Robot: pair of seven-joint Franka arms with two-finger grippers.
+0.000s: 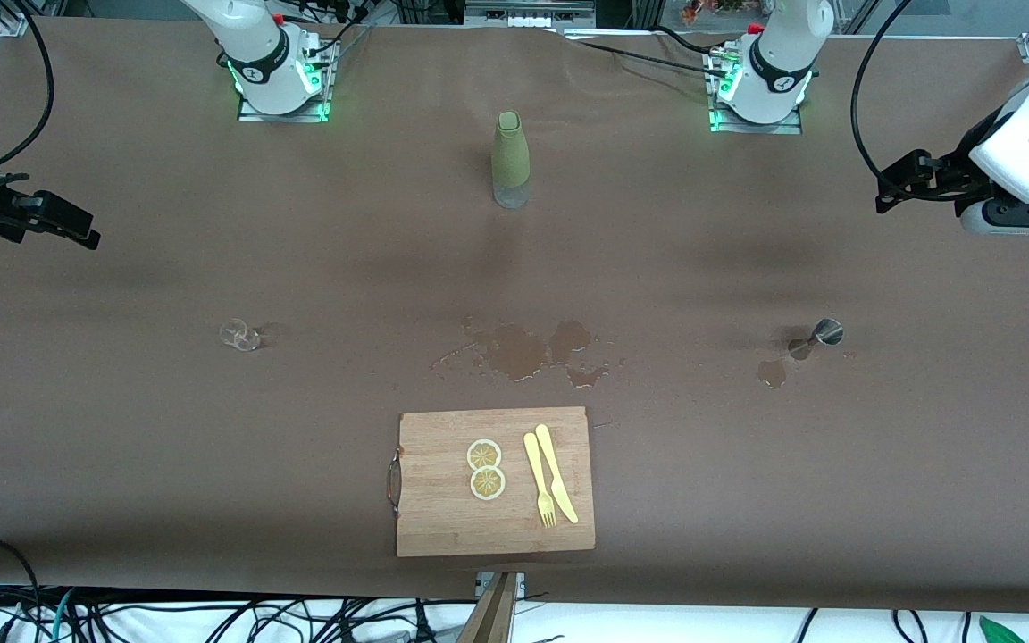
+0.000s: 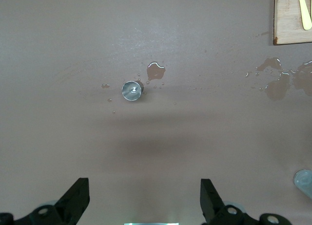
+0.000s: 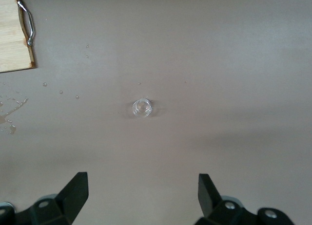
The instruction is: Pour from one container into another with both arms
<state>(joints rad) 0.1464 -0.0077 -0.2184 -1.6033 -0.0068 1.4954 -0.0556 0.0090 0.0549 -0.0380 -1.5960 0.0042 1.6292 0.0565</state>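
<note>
A small clear glass [image 1: 240, 335] [image 3: 142, 108] stands on the brown table toward the right arm's end. A small metal measuring cup [image 1: 823, 333] [image 2: 132, 91] stands toward the left arm's end, beside a little puddle [image 2: 156, 70]. A bottle in a green sleeve [image 1: 511, 161] stands upright between the two bases. My right gripper [image 1: 54, 221] [image 3: 142, 192] hangs open and empty in the air at the right arm's end of the table. My left gripper [image 1: 906, 186] [image 2: 145, 196] hangs open and empty in the air at the left arm's end. Neither touches anything.
A wooden cutting board [image 1: 443, 518] lies near the front edge at mid-table with two lemon slices [image 1: 485, 469] and a yellow fork and knife [image 1: 550, 482] on it. Spilled liquid [image 1: 523, 350] spreads over the table just past the board.
</note>
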